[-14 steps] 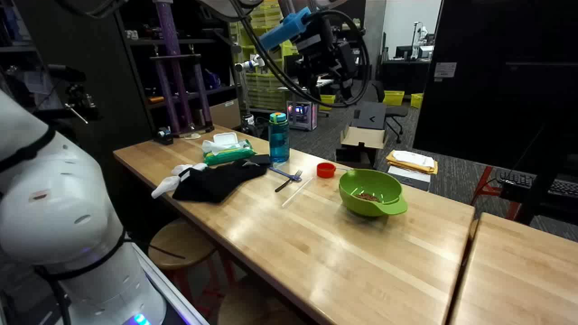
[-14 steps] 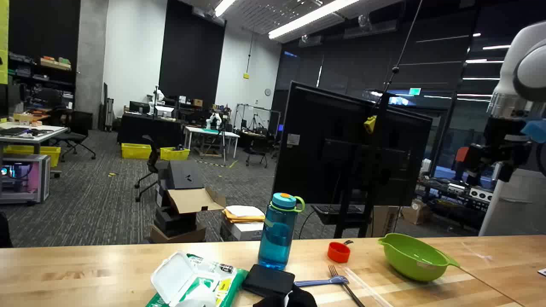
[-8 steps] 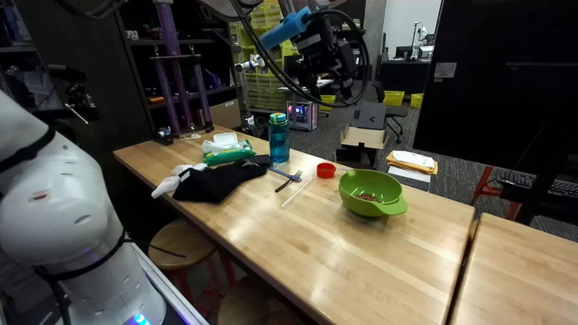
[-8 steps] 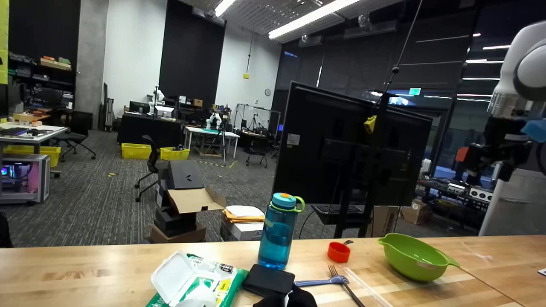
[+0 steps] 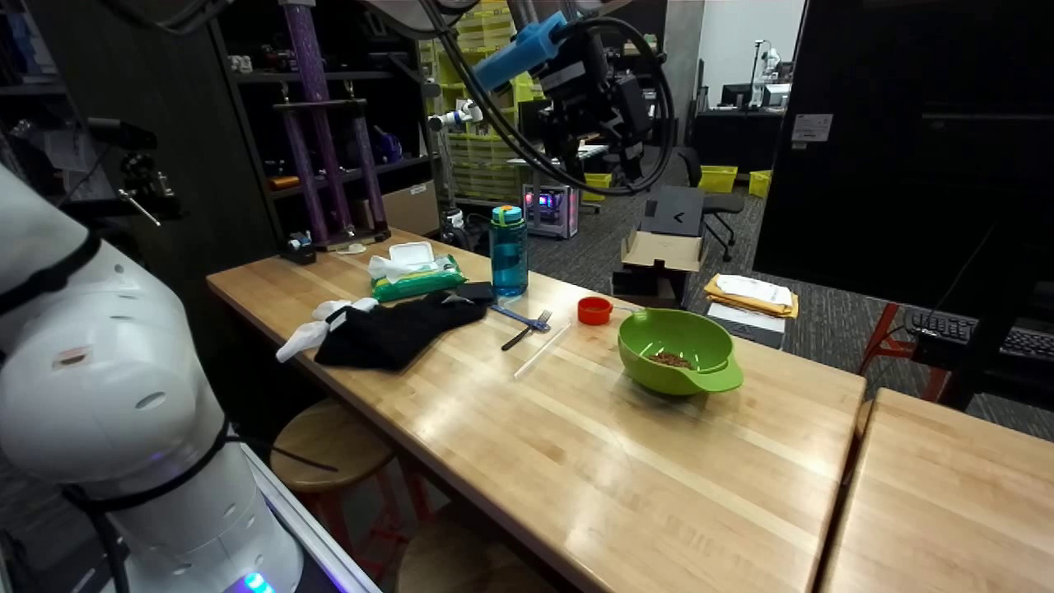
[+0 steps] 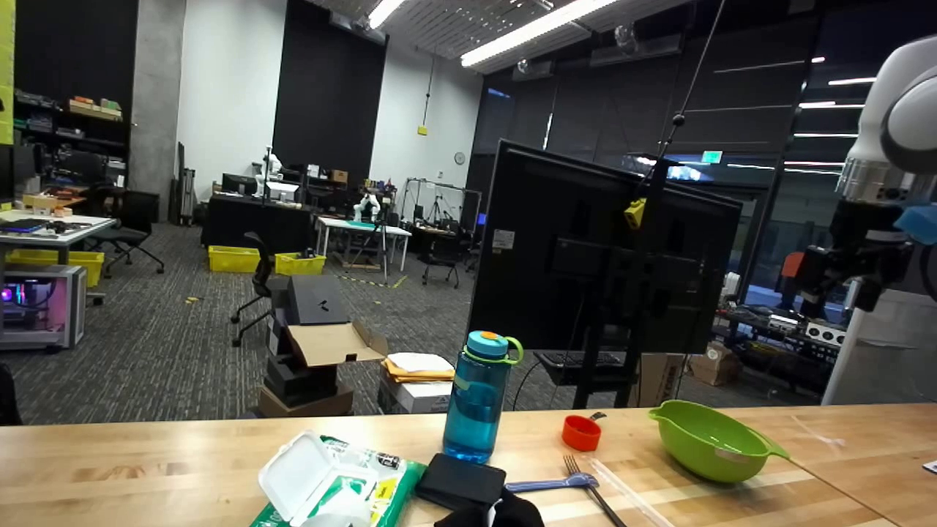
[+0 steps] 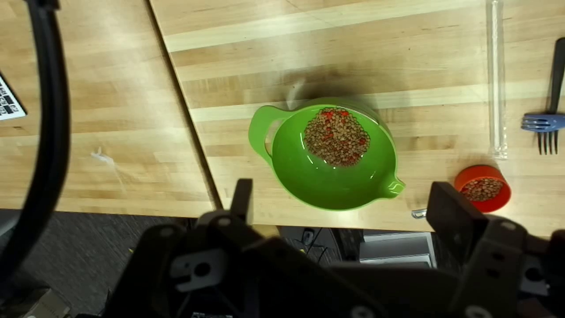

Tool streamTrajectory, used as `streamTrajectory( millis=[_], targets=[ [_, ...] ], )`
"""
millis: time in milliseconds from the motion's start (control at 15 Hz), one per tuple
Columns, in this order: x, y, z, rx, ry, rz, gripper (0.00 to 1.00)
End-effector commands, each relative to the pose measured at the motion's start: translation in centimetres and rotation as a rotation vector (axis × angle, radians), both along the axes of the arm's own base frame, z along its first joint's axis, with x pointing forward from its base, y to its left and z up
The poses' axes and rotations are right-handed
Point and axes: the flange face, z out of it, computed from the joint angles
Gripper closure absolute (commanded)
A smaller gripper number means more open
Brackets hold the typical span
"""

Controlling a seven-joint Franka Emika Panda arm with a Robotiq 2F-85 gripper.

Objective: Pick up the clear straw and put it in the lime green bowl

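in your wrist view the straw [image 7: 496, 79] runs off the top edge, and the right edge crops the blue fork [image 7: 551, 123]. one finger [image 7: 454, 210] of your gripper [image 7: 342, 190] hides part of the handle [image 7: 418, 213] of the red cup [image 7: 494, 204]. the brown bits [image 7: 337, 141] in the bowl [image 7: 318, 185] are too small for you to name. in an exterior view the bottom edge cuts the straw, the wipes pack [image 6: 407, 483] and the black cloth [image 6: 521, 511], and the right edge crops the arm [image 6: 889, 117].
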Motion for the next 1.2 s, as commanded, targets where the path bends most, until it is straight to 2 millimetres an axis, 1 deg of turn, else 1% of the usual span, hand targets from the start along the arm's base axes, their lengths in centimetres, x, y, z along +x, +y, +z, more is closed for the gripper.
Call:
streamTrajectory(
  millis=[0, 400, 600, 1133],
  targets=[
    [0.0, 0.0, 0.1, 0.0, 0.001, 0.0, 0.0],
    [0.6, 0.1, -1.0, 0.024, 0.013, 0.008, 0.0],
    [1.1, 0.7, -1.7, 0.047, 0.021, 0.02, 0.0],
    [2.6, 4.6, -4.7, 0.127, 0.021, 0.069, 0.0]
  ],
)
